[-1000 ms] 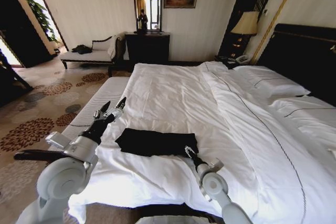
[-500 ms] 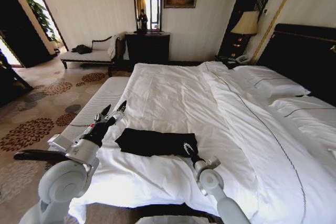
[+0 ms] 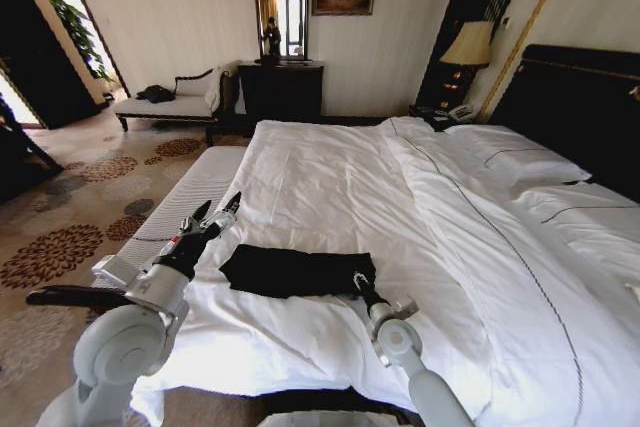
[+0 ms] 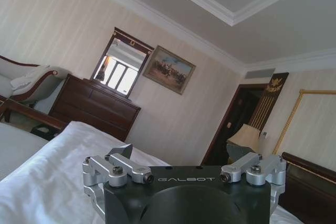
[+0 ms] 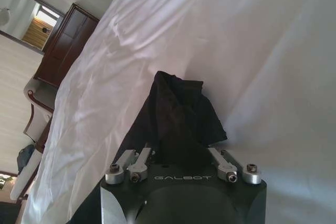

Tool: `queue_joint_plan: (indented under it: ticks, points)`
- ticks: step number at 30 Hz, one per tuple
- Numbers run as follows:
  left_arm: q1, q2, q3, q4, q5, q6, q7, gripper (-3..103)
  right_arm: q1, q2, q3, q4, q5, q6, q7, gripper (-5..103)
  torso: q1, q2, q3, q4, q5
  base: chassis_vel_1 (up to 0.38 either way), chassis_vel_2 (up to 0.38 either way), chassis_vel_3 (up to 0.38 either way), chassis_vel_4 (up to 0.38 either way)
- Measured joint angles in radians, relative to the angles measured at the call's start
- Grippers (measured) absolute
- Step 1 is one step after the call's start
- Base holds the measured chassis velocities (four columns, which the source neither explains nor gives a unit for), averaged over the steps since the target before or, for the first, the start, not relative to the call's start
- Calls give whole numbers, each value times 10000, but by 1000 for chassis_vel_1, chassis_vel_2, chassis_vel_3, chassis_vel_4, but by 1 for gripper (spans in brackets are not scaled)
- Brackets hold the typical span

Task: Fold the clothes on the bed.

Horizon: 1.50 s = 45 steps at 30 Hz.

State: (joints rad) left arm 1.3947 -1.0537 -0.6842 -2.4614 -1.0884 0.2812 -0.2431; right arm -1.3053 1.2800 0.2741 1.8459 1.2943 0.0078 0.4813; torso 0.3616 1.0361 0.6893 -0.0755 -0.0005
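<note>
**Garment partly folded; further folding judged outstanding**

The black T-shirt (image 3: 297,271) is found lying on the white duvet (image 3: 330,187) near the foot of the bed (image 3: 560,277), directly before the robot. It has been gathered into a compact, roughly oblong strip running crosswise, with no sleeves seen spread out. The edges are uneven, and in the right wrist view the near end is seen bunched and rumpled rather than squared.

The right gripper (image 3: 359,281) is positioned at the right-hand end of the strip, at or just over the fabric edge. From its wrist view its fingers are judged to be spread apart on either side of the cloth; whether any fabric is held cannot be determined.

The left gripper (image 3: 217,210) is held clear of the garment, above the left edge of the bed, with its fingers parted and nothing between them.

Assessment: the task is judged to be well advanced. A closing fold along the strip's length, and some tidying, appear to remain.
</note>
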Motion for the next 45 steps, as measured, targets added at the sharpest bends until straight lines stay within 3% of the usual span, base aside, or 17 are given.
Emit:
queue_joint_plan:
  ticks: [2,8,14,21,23,27,35,38,40,45]
  points:
    - [-16,-7,-14,70,30,0,-3,100,17,19,-7,-28,-46,145,-131,24,0,0,0,0,0,0,0,0,0]
    - [-11,-58,40,133,163,2,-4,100,-73,8,110,191,-54,524,-410,7,0,0,1,1,1,0,0,0,0]
    - [21,-71,-15,127,227,5,-4,100,-395,-289,653,800,179,701,-503,7,0,0,0,-1,-1,0,0,0,0]
    - [35,3,-210,105,228,5,-10,100,-598,-1602,1739,904,674,705,-486,7,0,0,0,-2,0,0,0,0,0]
    - [38,24,-254,105,214,0,-34,100,-541,-2304,2045,784,672,722,-575,7,0,0,0,-5,-5,0,0,0,0]
    - [2,49,-233,148,205,-2,-49,100,-374,-2629,1581,679,84,830,-906,7,0,0,1,-2,0,0,0,0,0]
    - [182,508,-564,380,205,-2,-110,100,896,-2091,-734,785,-2175,913,-2131,7,0,0,1,5,-3,0,0,0,0]
    - [197,570,-595,421,202,-2,-123,100,1075,-1991,-1123,767,-2494,930,-2236,7,0,0,1,-4,-3,0,0,0,0]
    - [235,604,-685,493,184,-2,-142,100,1480,-1708,-1925,564,-2826,949,-2316,7,0,0,1,1,-1,0,0,0,0]
    - [162,599,-708,666,180,-2,-156,100,1813,-1299,-2766,260,-2977,921,-2316,7,1,0,1,0,-5,0,0,0,0]
